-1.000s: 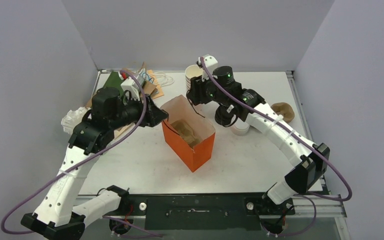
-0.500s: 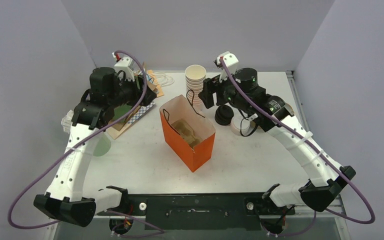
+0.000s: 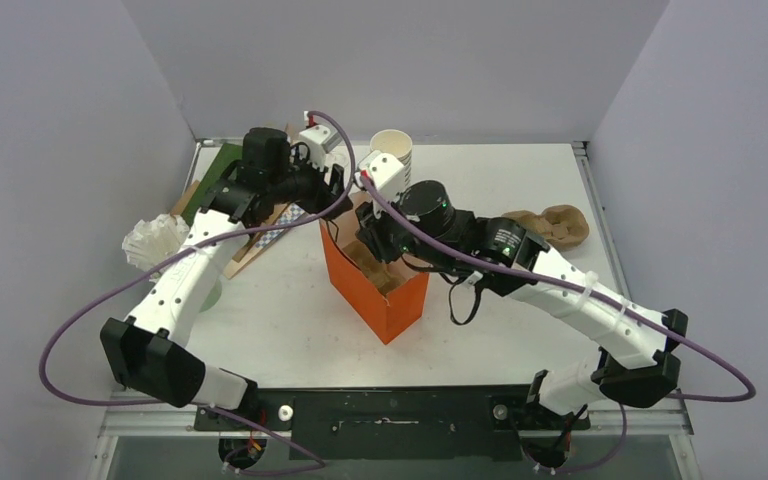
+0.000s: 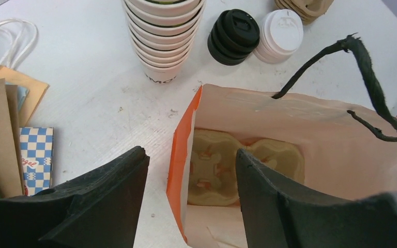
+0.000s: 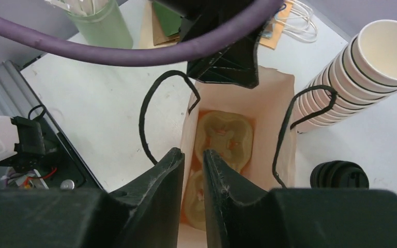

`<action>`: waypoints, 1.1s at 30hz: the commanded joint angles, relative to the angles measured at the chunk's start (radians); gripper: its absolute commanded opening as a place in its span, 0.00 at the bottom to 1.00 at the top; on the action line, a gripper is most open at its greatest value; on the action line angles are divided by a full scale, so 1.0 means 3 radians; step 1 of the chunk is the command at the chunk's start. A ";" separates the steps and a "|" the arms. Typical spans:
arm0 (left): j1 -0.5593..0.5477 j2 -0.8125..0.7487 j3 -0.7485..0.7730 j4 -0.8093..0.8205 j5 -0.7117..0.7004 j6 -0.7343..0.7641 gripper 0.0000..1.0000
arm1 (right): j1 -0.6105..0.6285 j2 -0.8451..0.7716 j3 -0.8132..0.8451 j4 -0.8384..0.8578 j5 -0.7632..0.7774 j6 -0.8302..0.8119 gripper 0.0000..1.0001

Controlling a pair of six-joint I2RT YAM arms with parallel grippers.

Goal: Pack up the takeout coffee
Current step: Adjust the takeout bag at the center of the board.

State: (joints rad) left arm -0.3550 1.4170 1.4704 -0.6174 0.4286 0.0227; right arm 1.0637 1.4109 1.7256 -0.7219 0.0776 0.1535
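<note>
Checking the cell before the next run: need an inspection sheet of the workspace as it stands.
surface: white table; orange paper bag stands open mid-table, with a tan pulp cup carrier in its bottom, sockets empty.
job's things: lidded coffee cups, nothing seen.
clutter: stack of lidless white paper cups, stacked black lids, stacked white lids, pile of tan pulp carriers, flat brown paper bags, green cup of wooden stirrers.
grippers: left gripper open, straddling the bag's rim; right gripper jaws narrow around the rim elsewhere, grip unconfirmed.
cables: purple cable loops along each arm; the bag's black cord handles hang loose.
surroundings: plain grey walls on three sides.
</note>
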 commanded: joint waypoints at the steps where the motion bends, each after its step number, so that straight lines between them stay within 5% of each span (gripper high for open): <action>1: -0.0029 0.0061 0.0095 0.0057 -0.0188 0.0194 0.58 | 0.0178 0.0062 -0.0066 0.0093 0.0511 0.0035 0.18; 5: -0.0029 0.0161 0.0136 -0.0009 -0.0210 0.0228 0.54 | 0.0202 0.0031 -0.0273 0.0371 0.0531 0.0021 0.00; 10: -0.0050 0.0174 -0.0030 0.0166 -0.0163 0.0195 0.52 | 0.0182 -0.0153 -0.0771 0.1026 0.0698 -0.0269 0.00; 15: -0.0059 0.0077 -0.0243 0.0614 -0.0151 0.0051 0.48 | -0.0035 -0.0244 -0.1095 0.1362 0.0277 -0.0424 0.00; 18: -0.0064 0.0093 -0.0304 0.0740 -0.0114 -0.0040 0.36 | -0.0043 -0.0334 -0.1304 0.1381 0.0227 -0.0458 0.00; 22: -0.0124 0.0111 -0.0279 0.0613 -0.0254 -0.0060 0.02 | -0.0100 -0.0394 -0.1219 0.1106 0.0285 -0.0316 0.00; 23: -0.0158 0.0078 -0.0298 0.0595 -0.0328 -0.0060 0.00 | -0.0125 -0.0370 -0.1144 0.1013 0.0276 -0.0269 0.00; 33: -0.0514 -0.0470 -0.0474 0.0612 -0.0618 -0.0291 0.00 | -0.0063 -0.0187 -0.0787 0.0728 -0.0014 -0.0354 0.00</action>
State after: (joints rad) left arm -0.4808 1.3743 1.3293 -0.4812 0.2981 -0.0212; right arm 1.0298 1.3537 1.4899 -0.5087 0.1253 0.0822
